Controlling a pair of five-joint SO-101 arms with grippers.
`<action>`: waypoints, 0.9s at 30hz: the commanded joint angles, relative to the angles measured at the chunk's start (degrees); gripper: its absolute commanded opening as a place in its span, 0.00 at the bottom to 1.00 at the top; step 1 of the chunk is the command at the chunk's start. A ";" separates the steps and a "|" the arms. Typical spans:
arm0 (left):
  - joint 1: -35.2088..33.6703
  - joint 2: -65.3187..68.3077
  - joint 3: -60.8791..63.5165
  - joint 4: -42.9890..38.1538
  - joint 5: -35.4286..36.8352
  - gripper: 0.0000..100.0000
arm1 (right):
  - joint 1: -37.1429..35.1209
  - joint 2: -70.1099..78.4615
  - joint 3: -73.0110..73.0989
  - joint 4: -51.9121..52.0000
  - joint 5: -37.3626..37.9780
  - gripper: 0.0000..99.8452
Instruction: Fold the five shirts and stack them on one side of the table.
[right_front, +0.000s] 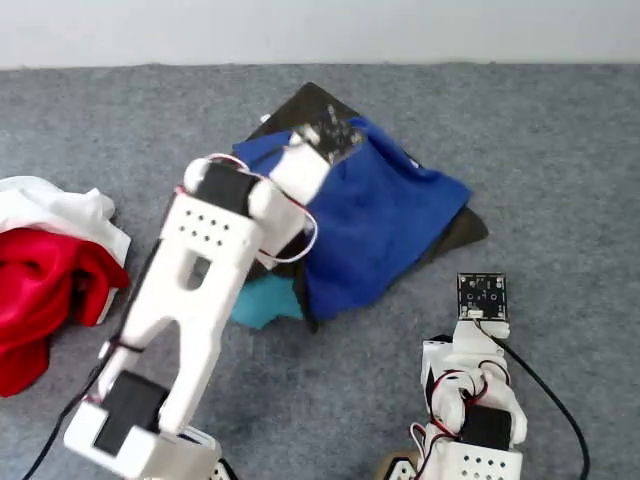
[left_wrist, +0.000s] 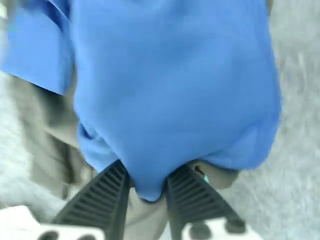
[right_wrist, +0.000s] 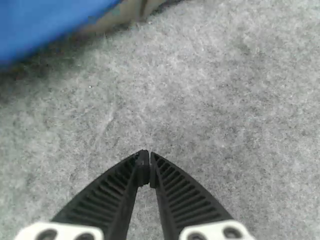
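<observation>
One-armed, pinches edge of blue shirt (right_front: 390, 220) in left gripper (left_wrist: 148, 175) for folding, holds right gripper (right_wrist: 145, 157) pressed together aside.

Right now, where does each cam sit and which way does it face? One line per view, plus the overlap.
High view: fixed above, looking down over the grey table; shows both arms, left arm over the blue shirt, right arm off it.
Left wrist view: on the left wrist, facing along its jaws, which are shut on the blue shirt's edge.
Right wrist view: on the right wrist, facing down at bare table; its jaws are shut and empty.
Shared: all three show the blue shirt.
</observation>
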 joint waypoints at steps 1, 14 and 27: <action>0.09 4.13 0.66 0.44 -2.11 0.02 | -0.57 -0.04 0.79 -0.92 0.44 0.01; -0.26 10.37 -3.91 4.84 -2.02 0.15 | -0.57 -0.04 0.79 -0.92 0.44 0.01; -0.35 7.65 2.59 5.19 -2.29 0.15 | -0.57 -0.04 0.79 -0.92 0.44 0.01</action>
